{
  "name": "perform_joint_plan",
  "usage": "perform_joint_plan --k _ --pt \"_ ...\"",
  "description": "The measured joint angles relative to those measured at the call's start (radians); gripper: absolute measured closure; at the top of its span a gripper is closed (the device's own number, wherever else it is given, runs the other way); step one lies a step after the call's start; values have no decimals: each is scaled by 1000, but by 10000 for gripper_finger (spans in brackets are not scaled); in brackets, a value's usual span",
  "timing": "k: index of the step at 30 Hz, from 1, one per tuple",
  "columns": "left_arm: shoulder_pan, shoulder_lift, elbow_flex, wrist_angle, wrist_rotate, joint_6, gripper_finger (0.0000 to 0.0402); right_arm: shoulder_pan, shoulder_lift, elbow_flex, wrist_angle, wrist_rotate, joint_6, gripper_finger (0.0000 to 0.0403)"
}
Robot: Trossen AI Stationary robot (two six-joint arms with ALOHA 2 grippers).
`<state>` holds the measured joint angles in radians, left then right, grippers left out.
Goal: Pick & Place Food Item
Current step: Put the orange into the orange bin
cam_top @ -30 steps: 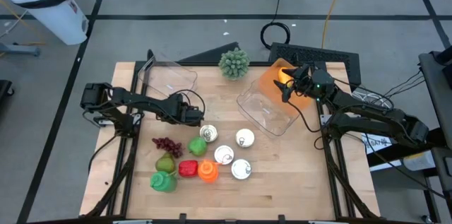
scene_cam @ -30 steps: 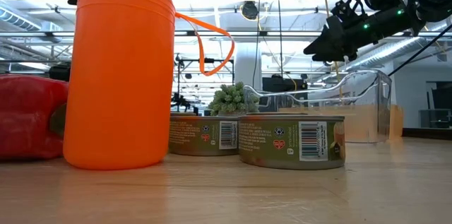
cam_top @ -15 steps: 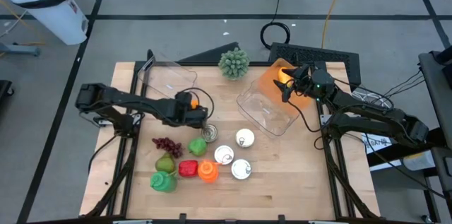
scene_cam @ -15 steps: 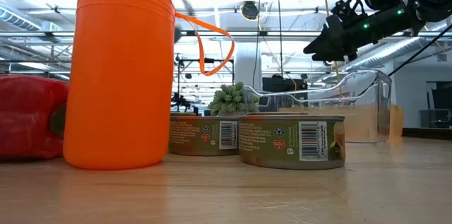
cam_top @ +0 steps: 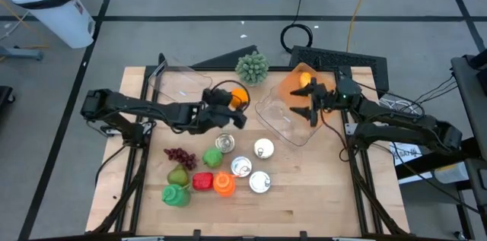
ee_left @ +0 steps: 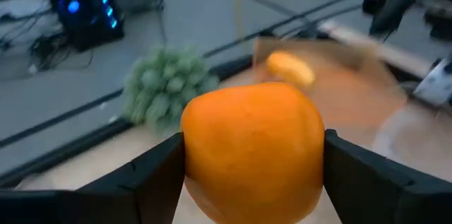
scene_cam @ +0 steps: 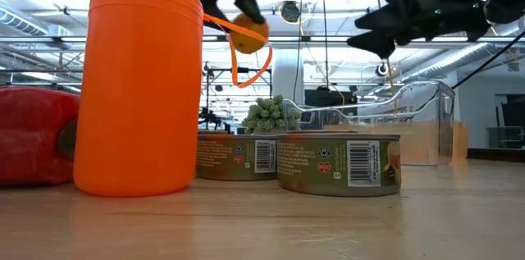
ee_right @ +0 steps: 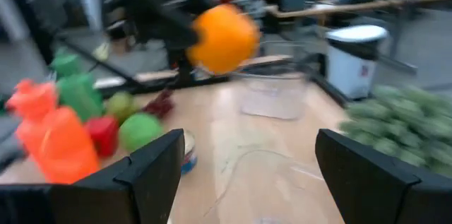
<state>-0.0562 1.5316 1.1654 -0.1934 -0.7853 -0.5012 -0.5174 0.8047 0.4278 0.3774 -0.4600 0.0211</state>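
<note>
Near the centre of the high view, slightly up and left, I see my left gripper point(cam_top: 234, 106) clamped on the orange point(cam_top: 239, 96), holding it in the air above the table point(cam_top: 319, 195). In the left wrist view the orange point(ee_left: 253, 153) fills the gap between the two fingers point(ee_left: 145, 178), pressed by both. In the low view it hangs at upper centre point(scene_cam: 247, 33), well above the cans point(scene_cam: 339, 163) and beside the top of the orange bottle point(scene_cam: 139, 79).

Toward the right of the high view, my right gripper point(cam_top: 313, 107) hovers over the tilted clear bin point(cam_top: 285, 119), its fingers spread wide apart with nothing between them. Just above it sits an orange-tinted bin point(cam_top: 293, 83) with a yellowish item point(cam_top: 305, 80) inside. The green spiky ball point(cam_top: 252, 68) rests at the table's upper edge, between the two arms.
</note>
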Motion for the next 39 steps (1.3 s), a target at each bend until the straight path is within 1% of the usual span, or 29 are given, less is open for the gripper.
perform_joint_plan --k 3,5,7,9,12,16,18,19,21,24,29,34,39 --pt "40 1 -38 173 112 61 115 64 5 0 -8 -12 -152 99" --pt "64 1 -74 302 222 95 121 110 18 0 -11 -9 -239 99" --pt "82 1 -109 417 336 118 122 157 41 0 1 10 -292 99" --pt "93 1 -133 511 435 132 119 201 66 0 40 84 -306 98" --pt "100 1 -154 591 518 135 105 259 101 0 110 244 -360 90" --pt "101 1 -155 593 533 141 103 342 154 0 193 443 -498 65" --pt "101 1 -155 592 533 141 110 378 190 0 267 508 -557 53" --pt "101 1 -155 591 534 141 114 393 210 0 309 519 -582 49" --pt "101 1 -155 591 546 140 118 416 251 0 400 518 -619 43" --pt "101 1 -155 593 562 136 115 433 317 0 540 516 -644 42" --pt "101 1 -155 623 585 133 105 433 429 16 672 514 -670 41" --pt "101 5 -155 622 586 125 118 434 521 53 773 518 -700 41" --pt "99 8 -155 614 587 119 111 434 589 115 786 514 -754 41"
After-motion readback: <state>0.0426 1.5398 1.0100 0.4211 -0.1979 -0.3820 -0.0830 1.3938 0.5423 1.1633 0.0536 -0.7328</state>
